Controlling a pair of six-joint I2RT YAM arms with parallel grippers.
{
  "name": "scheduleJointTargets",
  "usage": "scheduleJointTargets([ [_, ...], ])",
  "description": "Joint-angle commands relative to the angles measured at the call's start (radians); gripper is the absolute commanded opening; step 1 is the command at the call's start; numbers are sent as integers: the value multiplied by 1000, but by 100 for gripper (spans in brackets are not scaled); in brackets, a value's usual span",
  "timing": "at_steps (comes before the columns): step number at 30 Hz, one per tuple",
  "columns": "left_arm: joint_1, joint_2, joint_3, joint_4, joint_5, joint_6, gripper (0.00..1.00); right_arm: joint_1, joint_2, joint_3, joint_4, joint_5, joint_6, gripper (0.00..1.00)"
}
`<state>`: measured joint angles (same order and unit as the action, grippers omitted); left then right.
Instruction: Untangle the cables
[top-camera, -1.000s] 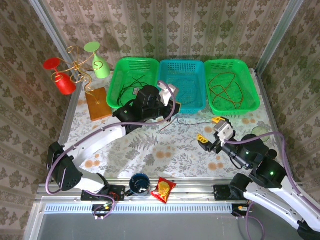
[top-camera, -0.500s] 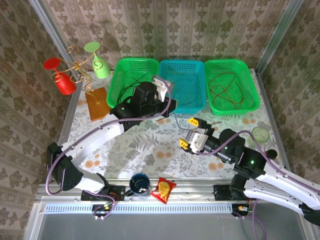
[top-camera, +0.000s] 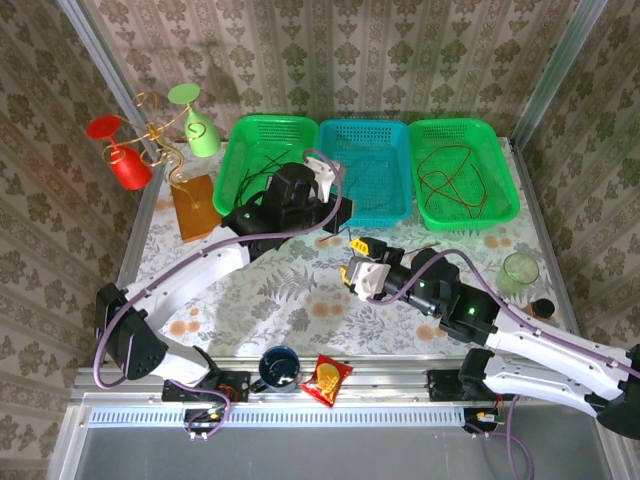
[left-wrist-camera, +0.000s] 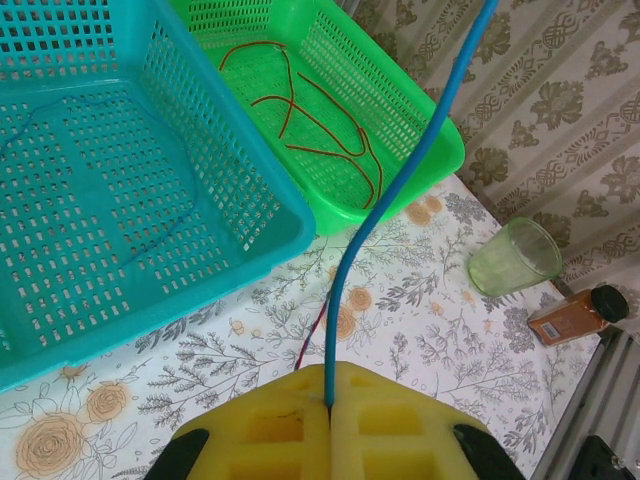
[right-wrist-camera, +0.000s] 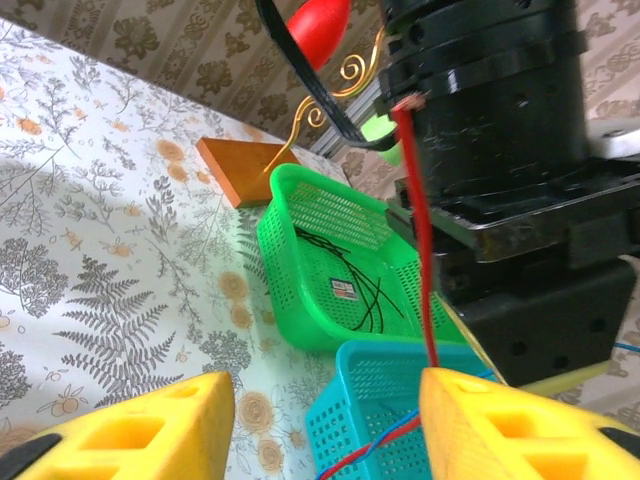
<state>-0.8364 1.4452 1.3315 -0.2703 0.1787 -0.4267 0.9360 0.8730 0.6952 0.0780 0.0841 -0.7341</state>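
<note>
1. Grasping a blue cable (left-wrist-camera: 400, 190) in the left pincer (left-wrist-camera: 330, 405), clenched tight on it at the seam of the yellow pads, the line climbing from there up and off to the right.
2. Beyond the left pincer and to its left: a teal basket (left-wrist-camera: 250, 170) with a thin blue cable (left-wrist-camera: 185, 215) lying inside.
3. Beyond it and to the right: a green basket (left-wrist-camera: 445, 160) holding a looped red cable (left-wrist-camera: 320, 120).
4. Just ahead of the left pincer, hanging in the air: a short red strand (left-wrist-camera: 312, 335).
5. Half open at the right pincer (right-wrist-camera: 320, 420), released, grasping nothing.
6. Above the right pincer's gap, toward its right-hand finger: a hanging red cable (right-wrist-camera: 420, 230), its end free in front of the black left pincer; contact with the finger cannot be told.
7. Ahead of the right pincer: a second green basket (right-wrist-camera: 310, 215) with black cables (right-wrist-camera: 365, 290) inside.
</note>
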Motion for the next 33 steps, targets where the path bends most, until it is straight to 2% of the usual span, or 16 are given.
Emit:
scheduleJointTargets([
  [1, -3, 7, 35, -11, 8, -25, 0, -37, 24, 40, 59, -84, 16, 58],
  [8, -4, 0, 26, -15, 5, -42, 0, -118, 55, 55, 91, -230, 116, 58],
  [11, -5, 0, 28, -17, 11, -50, 0, -157, 67, 71, 95, -309, 173, 55],
  [21, -5, 4, 43, -30, 11, -51, 0, -176, 168, 136, 78, -296, 81, 46],
  [24, -6, 3, 46, -37, 10, -48, 0, -175, 201, 157, 70, -293, 59, 37],
  [29, -3, -9, 48, -46, 2, -44, 0, -180, 229, 158, 89, -264, 40, 16],
  [33, 3, -15, 50, -47, 2, -45, 0, -183, 220, 136, 131, -242, 41, 13],
])
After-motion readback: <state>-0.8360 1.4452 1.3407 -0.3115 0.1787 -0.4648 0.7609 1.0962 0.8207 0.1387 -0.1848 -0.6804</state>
